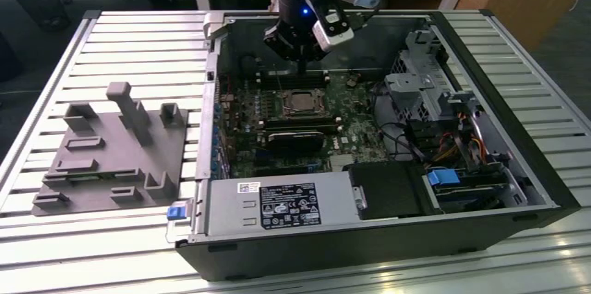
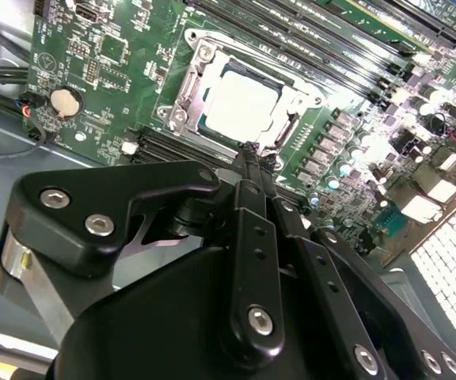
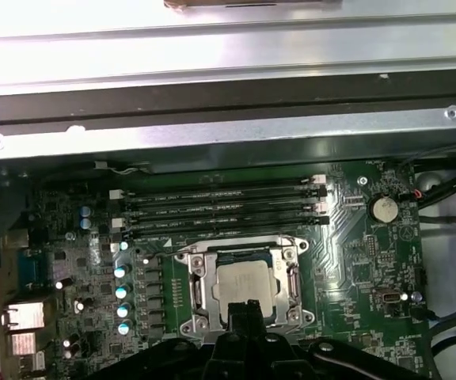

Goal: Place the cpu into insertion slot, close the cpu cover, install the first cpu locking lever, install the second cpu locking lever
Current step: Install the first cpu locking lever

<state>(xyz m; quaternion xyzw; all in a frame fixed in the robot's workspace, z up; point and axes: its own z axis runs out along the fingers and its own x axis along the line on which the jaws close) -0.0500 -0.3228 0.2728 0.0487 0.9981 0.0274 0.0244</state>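
Observation:
The cpu [image 1: 297, 104] lies flat in the insertion slot [image 1: 282, 95] on the green board inside the open computer case, its silver top face [image 2: 240, 99] showing. The cpu cover [image 2: 187, 89] is a silvery frame lying down around it, and the chip [image 3: 242, 286] shows through its window. My gripper [image 1: 300, 67] hangs above the board just beside the socket, on the side of the long memory slots. In both wrist views its fingertips [image 2: 249, 154] come together into one narrow point with nothing between them, near the edge of the cover [image 3: 198, 285].
Long black memory slots [image 3: 220, 210] run beside the socket. A black heatsink [image 1: 295, 143] sits on the socket's other side, and a power supply [image 1: 277, 204] fills the front of the case. A drive cage [image 1: 425, 79] stands at the exterior view's right, a grey fixture [image 1: 111, 149] at its left.

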